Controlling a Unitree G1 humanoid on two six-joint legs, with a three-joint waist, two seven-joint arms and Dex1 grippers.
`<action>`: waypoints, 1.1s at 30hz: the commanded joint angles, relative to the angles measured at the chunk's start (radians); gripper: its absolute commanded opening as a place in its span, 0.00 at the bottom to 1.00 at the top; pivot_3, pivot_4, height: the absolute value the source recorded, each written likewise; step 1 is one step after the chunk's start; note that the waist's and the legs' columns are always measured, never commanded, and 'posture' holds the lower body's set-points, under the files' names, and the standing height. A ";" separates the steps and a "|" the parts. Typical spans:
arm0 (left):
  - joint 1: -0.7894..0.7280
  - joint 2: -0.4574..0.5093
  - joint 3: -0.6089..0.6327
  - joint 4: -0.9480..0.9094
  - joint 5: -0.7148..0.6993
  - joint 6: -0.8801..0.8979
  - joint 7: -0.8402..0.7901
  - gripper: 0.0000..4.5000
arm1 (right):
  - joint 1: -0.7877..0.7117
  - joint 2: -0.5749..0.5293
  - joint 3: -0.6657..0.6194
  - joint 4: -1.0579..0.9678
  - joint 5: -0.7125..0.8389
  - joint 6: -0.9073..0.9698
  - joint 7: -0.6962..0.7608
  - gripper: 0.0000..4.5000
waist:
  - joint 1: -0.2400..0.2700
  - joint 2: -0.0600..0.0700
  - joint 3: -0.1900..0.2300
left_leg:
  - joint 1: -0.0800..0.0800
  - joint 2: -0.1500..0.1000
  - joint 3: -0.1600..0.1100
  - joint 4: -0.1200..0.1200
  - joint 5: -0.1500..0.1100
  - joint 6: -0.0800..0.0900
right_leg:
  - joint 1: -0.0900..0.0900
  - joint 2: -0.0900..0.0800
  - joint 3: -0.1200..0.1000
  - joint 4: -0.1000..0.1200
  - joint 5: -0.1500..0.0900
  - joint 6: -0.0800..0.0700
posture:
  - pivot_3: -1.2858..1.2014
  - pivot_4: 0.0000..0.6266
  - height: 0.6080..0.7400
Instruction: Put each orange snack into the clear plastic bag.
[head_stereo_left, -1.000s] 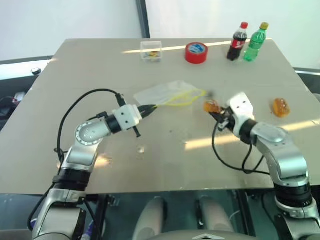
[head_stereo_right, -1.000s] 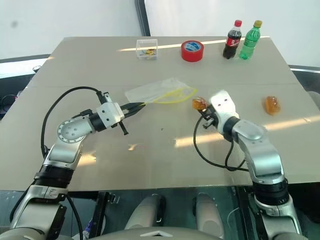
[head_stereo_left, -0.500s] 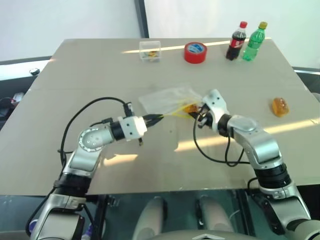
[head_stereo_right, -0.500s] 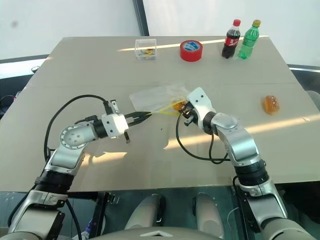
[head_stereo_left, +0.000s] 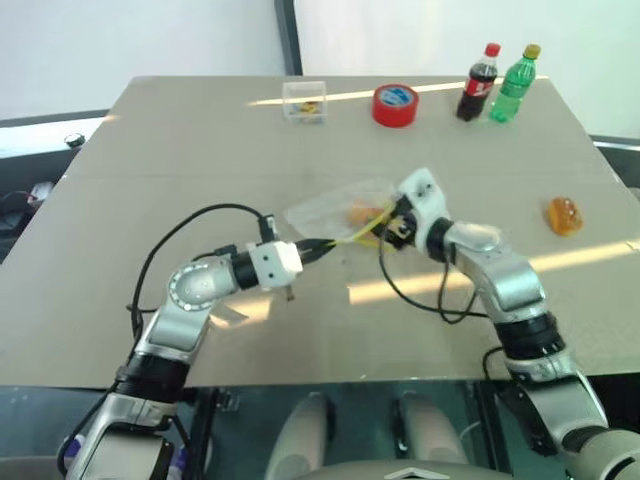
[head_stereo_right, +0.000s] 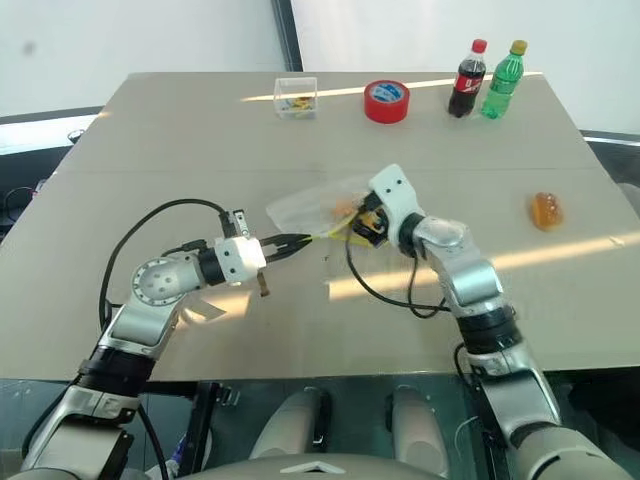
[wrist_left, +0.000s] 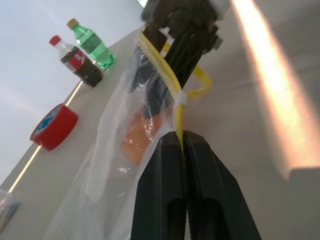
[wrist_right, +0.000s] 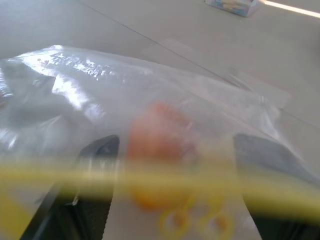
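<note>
Clear plastic bag (head_stereo_left: 335, 208) sits mid-desk (head_stereo_left: 150, 180), with the left gripper (head_stereo_left: 325, 243) clenched on its yellow strip. The right gripper (head_stereo_left: 385, 222) is poked into the bag's mouth; one orange snack (head_stereo_left: 357, 212) is inside, the other orange snack (head_stereo_left: 563, 215) lies well off to the right.

Left wrist view: jaws pinch the yellow strip (wrist_left: 170, 80), snack showing through the film.

Right wrist view: jaws spread apart, the snack between them, not gripped.

Orange snack (wrist_right: 159, 145) inside clear plastic bag (wrist_right: 150, 85) blurred behind film. Right gripper (wrist_right: 177, 165) fingertips hidden past yellow strip (wrist_right: 150, 175). Small box (head_stereo_left: 303, 100) contents too small to tell.
</note>
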 joint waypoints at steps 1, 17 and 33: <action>-0.018 -0.004 0.033 -0.029 0.005 0.033 0.043 0.00 | 0.071 -0.077 -0.109 -0.177 0.104 0.052 0.064 0.79 | -0.001 0.000 0.000 | 0.000 0.000 0.000 0.000 0.000 0.000 | 0.000 0.000 0.000 0.000 0.000 0.000 | 0.52 0.24 1.00; -0.023 -0.003 0.029 -0.025 0.020 0.060 0.068 0.00 | -0.041 -0.223 -0.424 0.503 -0.102 -0.250 -0.414 0.79 | -0.008 0.000 0.000 | 0.002 0.000 0.005 -0.001 0.000 0.000 | 0.000 0.001 0.004 0.001 0.000 0.000 | 0.52 0.24 1.00; -0.015 0.003 0.030 -0.026 0.037 0.054 0.080 0.00 | -0.152 -0.267 -0.447 0.868 -0.093 -0.421 -0.485 0.62 | -0.009 0.000 0.000 | 0.002 0.001 0.007 -0.001 0.000 0.000 | 0.000 0.001 0.005 0.001 0.000 0.000 | 0.52 0.24 1.00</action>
